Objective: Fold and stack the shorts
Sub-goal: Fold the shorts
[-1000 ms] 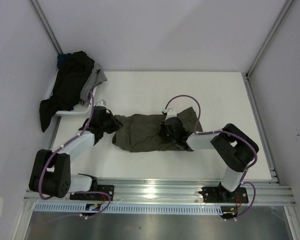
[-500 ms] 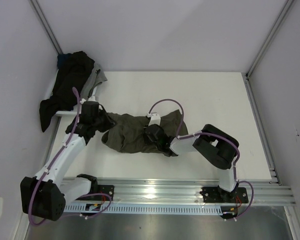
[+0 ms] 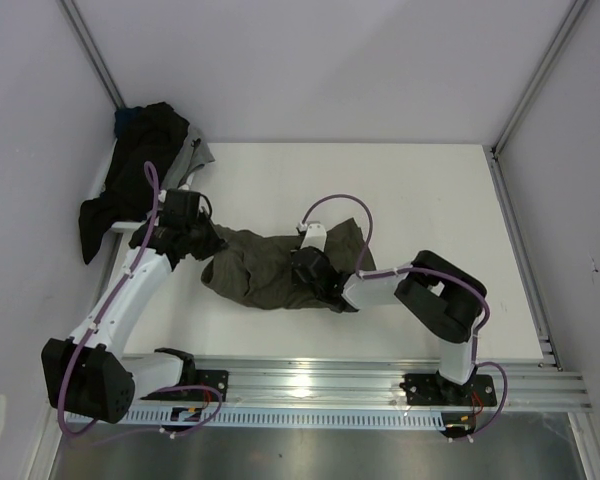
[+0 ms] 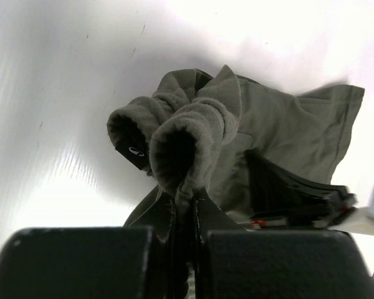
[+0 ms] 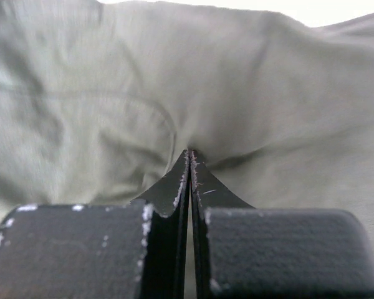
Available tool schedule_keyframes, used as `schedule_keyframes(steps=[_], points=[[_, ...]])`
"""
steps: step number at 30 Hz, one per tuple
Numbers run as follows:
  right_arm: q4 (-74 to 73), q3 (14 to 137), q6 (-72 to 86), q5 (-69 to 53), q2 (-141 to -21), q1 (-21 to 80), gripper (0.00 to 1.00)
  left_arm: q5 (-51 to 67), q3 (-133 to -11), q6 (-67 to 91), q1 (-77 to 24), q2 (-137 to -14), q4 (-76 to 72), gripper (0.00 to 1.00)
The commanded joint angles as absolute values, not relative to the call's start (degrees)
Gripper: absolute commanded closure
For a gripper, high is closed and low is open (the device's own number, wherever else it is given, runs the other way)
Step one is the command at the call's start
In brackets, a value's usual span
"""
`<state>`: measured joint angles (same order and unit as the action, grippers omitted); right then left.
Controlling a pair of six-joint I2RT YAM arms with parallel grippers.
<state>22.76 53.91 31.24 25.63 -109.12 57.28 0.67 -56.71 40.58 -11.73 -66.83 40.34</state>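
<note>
- While the olive-green shorts (image 3: 265, 265) lie bunched on the tabletop (image 3: 410, 190), just beside the white basket (image 3: 130, 226) on its side toward the middle of the tabletop, they are gripped at the basket end and near the middle.
- The left fingers (image 3: 206, 247) are seen pinched almost fully shut on the ribbed waistband (image 4: 193, 124), at the end of the shorts nearest the white basket. That end is gathered into a raised roll.
- The right fingers (image 3: 302, 274) are pressed flat together, and a small pucker of olive cloth is caught at their tips, near the middle of the shorts.
- The long axis of the shorts is laid straight away from the white basket, running between the two grips. The coming move is judged to turn on this line: the cloth must be drawn out or folded along it. The basket end belongs to the left arm and the middle to the right.
- The black shorts (image 3: 140, 175) are heaped in and over the white basket and are not yet laid out. They are nearer the left arm.
- In the top view the whole span and both arms are shown, but the fingertips are hidden under the gripper bodies.
- In the left wrist view the closed left fingers (image 4: 168, 215), the rolled waistband and a small dark tag are shown.
- In the right wrist view only the shut right fingers (image 5: 177, 180) and the creases radiating from their tips are shown.
</note>
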Motion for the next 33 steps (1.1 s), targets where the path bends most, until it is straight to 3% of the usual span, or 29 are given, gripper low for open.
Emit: schedule_keyframes(steps=[1, 20, 33], points=[[23.7, 54.9, 30.1, 32.2, -104.9, 57.6, 1.00, 0.4, -59.1, 41.7, -11.8, -66.1, 41.7, 1.00], [40.7, 60.4, 27.1, 35.4, -119.9, 57.5, 1.00, 4.5, -60.7, 41.6, -11.8, -65.2, 42.9, 1.00], [46.1, 63.5, 21.0, 46.1, -130.3, 67.0, 1.00, 10.5, -63.2, 44.0, -12.7, -64.0, 40.5, 1.00]])
